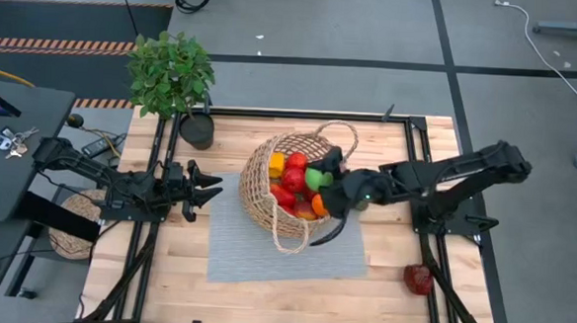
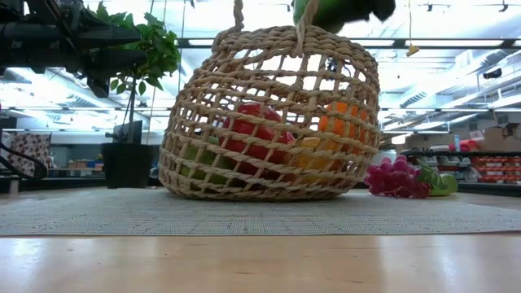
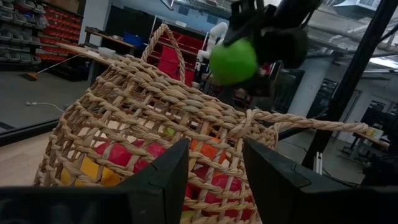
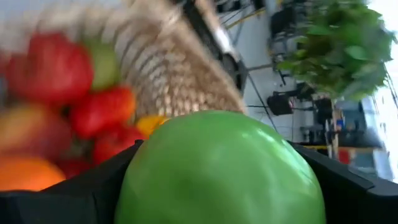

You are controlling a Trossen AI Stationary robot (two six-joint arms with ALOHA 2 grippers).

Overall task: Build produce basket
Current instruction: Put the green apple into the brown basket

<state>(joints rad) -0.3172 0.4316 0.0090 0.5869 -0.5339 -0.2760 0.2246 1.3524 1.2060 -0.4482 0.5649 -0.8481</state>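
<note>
The wicker basket point(image 1: 289, 186) stands on a grey mat point(image 1: 264, 259) at the table's middle, holding red, yellow, orange and green produce point(image 1: 292, 186). Over its right rim hangs a green apple point(image 1: 314, 179), on which my right gripper point(image 1: 321, 175) is shut. The left wrist view shows this apple point(image 3: 233, 61) above the basket's rim point(image 3: 186, 93). My left gripper point(image 1: 206, 189) stands open to the left of the basket, level, with nothing between its fingers. One loop handle point(image 1: 292, 243) lies out toward the near edge. My right gripper pinches the green apple point(image 4: 217, 168) between its two fingers point(image 4: 81, 186), one on each side of it. The fingers come from the table's right, slanting down. The apple hangs clear above the produce in the basket.
A potted green plant point(image 1: 172, 76) stands at the far left corner. A dark red fruit point(image 1: 418, 279) lies near the right front edge. In the low view, purple grapes point(image 2: 395, 179) lie on the table beside the basket. Bare wood is left along the near edge.
</note>
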